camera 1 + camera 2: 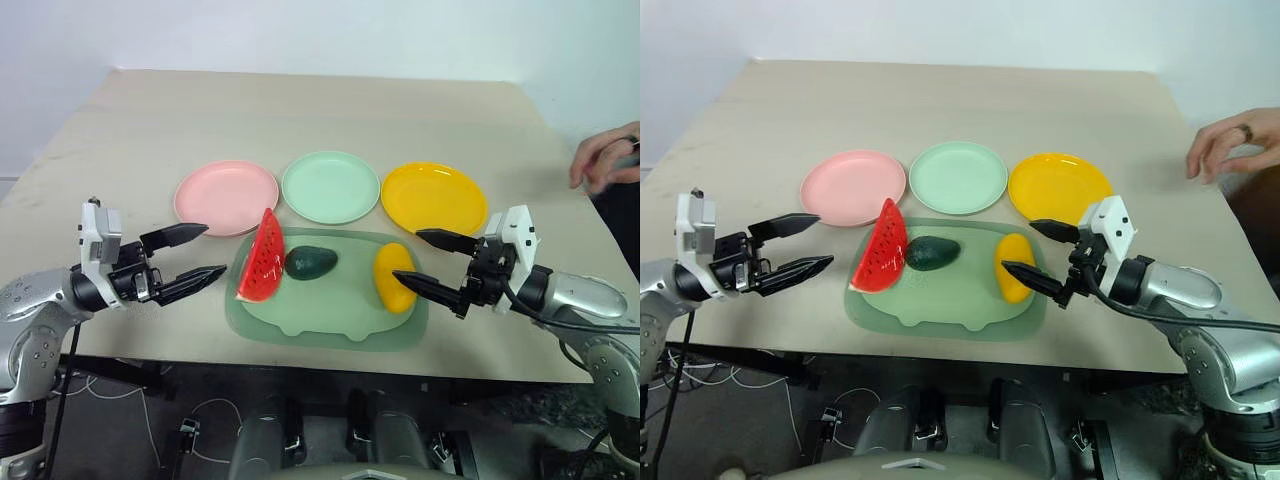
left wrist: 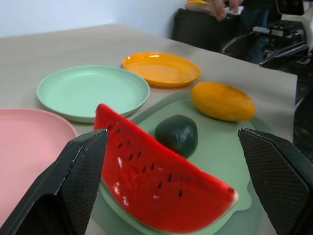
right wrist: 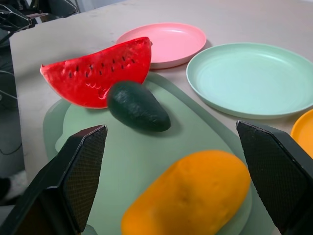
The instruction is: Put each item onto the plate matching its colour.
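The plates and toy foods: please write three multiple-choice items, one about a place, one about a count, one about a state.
1. Where does the avocado lie?
A. on the green mat, between watermelon wedge and yellow fruit
B. on the mint plate
C. on the bare table

2. How many round plates stand behind the mat?
A. two
B. three
C. four

3. How is the right pincer?
A. shut on the yellow fruit
B. shut, empty
C. open, empty

Answers: 1 A, it lies on the mat between both foods. 2 B, pink plate, mint plate, yellow plate. 3 C, its fingers stand apart, holding nothing.
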Robot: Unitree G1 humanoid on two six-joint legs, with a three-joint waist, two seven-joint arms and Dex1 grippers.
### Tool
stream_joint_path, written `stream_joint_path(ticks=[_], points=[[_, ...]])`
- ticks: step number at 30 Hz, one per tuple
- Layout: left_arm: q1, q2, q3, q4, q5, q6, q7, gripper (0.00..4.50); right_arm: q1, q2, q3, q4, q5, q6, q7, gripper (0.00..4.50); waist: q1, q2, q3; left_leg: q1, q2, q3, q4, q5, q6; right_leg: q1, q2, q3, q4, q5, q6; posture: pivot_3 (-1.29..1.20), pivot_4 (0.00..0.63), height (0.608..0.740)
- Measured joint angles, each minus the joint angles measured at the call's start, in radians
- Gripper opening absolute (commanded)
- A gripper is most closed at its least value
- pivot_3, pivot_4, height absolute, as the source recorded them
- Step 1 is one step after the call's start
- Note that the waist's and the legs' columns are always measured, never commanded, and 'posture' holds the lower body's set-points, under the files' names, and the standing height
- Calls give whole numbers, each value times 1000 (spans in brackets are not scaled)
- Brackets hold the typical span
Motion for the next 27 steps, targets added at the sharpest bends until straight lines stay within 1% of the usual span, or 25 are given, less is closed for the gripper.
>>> stream_joint_path(ticks=[5, 10, 13, 16, 20, 24, 27], points=[[-10, -11, -34, 13, 18, -12, -8, 4474, 24, -5, -17, -1, 1, 0, -4, 4500, 0, 0, 0, 0, 0, 0, 0, 0, 0, 0, 0, 0, 0, 0, 0, 0, 150, 696], [-10, -17, -39, 49, 46, -37, -30, 4474, 50, -9, -38, -21, 31, 27, -26, 4500, -1, 0, 0, 0, 0, 0, 0, 0, 0, 0, 0, 0, 0, 0, 0, 0, 150, 696], [-10, -28, -53, 77, 67, -69, -49, 4474, 55, -30, -41, -43, 61, 93, -64, 4500, -1, 0, 0, 0, 0, 0, 0, 0, 0, 0, 0, 0, 0, 0, 0, 0, 150, 696], [-16, -51, -69, 121, 91, -103, -61, 4474, 22, -33, -41, -47, 112, 187, -130, 4500, -1, 0, 0, 0, 0, 0, 0, 0, 0, 0, 0, 0, 0, 0, -1, 0, 150, 696], [-16, -59, -76, 121, 103, -129, -68, 4474, -6, -65, -41, -49, 146, 261, -163, 4500, 0, 0, 0, 0, 0, 0, 0, 0, 0, 0, 0, 0, 0, 0, -1, 0, 150, 696], [-8, -66, -77, 116, 107, -133, -69, 4474, -20, -75, -38, -36, 166, 325, -193, 4500, -1, 0, 0, 0, 0, 0, 0, 0, 0, 0, 0, 0, 0, 0, 0, 0, 150, 696], [-9, -66, -76, 111, 107, -130, -68, 4474, -69, -75, -41, -30, 213, 384, -225, 4500, -1, 0, 0, 0, 0, 0, 1, 0, 0, 0, 0, 0, 0, 0, -1, 0, 150, 696]])
